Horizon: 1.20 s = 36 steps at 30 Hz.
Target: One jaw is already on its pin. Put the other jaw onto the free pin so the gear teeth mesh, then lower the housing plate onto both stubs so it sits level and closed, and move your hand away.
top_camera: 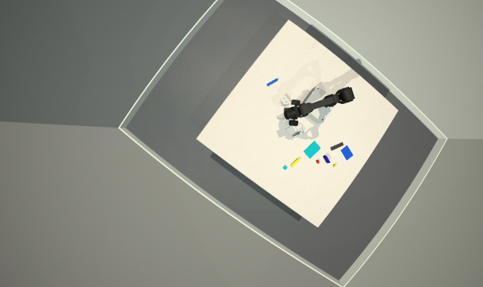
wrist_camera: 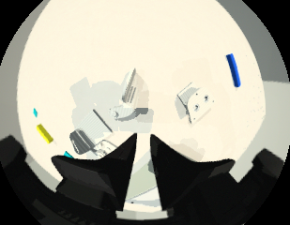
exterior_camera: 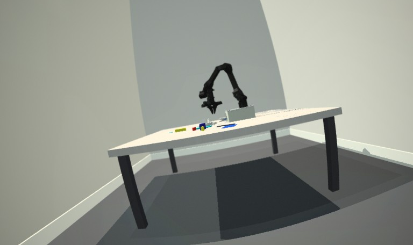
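Note:
My gripper (exterior_camera: 213,112) (wrist_camera: 144,137) points down well above the table, its fingers a little apart with nothing between them. In the top view the arm hides its fingertips. A pale loose jaw (wrist_camera: 129,88) with a ribbed face lies ahead of the fingertips in the wrist view. A pale housing piece with two round holes (wrist_camera: 201,104) (top_camera: 283,100) lies to its right. A pale assembly with a grey ribbed jaw (wrist_camera: 82,141) is at the lower left in the wrist view, partly behind the left finger. Its pins and gear teeth are too small to make out.
A tall pale grey box (exterior_camera: 240,113) stands near the arm's base. A blue bar (top_camera: 272,82) (wrist_camera: 233,70) lies beyond the housing piece. A cyan sheet (top_camera: 312,150), yellow bar (top_camera: 295,162), dark strip (top_camera: 336,146), blue sheet (top_camera: 346,152) and several small blocks lie on the other side.

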Each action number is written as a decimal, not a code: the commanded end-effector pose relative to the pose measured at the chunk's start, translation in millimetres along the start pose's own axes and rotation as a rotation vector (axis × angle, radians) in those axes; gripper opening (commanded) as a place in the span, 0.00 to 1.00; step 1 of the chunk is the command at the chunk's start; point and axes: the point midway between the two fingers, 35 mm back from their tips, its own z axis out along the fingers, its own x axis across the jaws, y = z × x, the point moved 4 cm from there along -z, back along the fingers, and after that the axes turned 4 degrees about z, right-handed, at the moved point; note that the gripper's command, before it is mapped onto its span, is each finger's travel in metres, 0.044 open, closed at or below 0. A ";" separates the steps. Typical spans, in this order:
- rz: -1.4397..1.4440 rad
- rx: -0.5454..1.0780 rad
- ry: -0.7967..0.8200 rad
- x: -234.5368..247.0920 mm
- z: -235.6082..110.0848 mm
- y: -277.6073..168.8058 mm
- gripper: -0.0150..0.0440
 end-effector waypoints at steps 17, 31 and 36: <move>0.248 -0.010 0.007 27.3 -12.0 43.4 1.00; 0.248 -0.009 0.007 26.1 25.8 41.4 1.00; 0.248 -0.009 0.007 26.1 25.8 41.4 1.00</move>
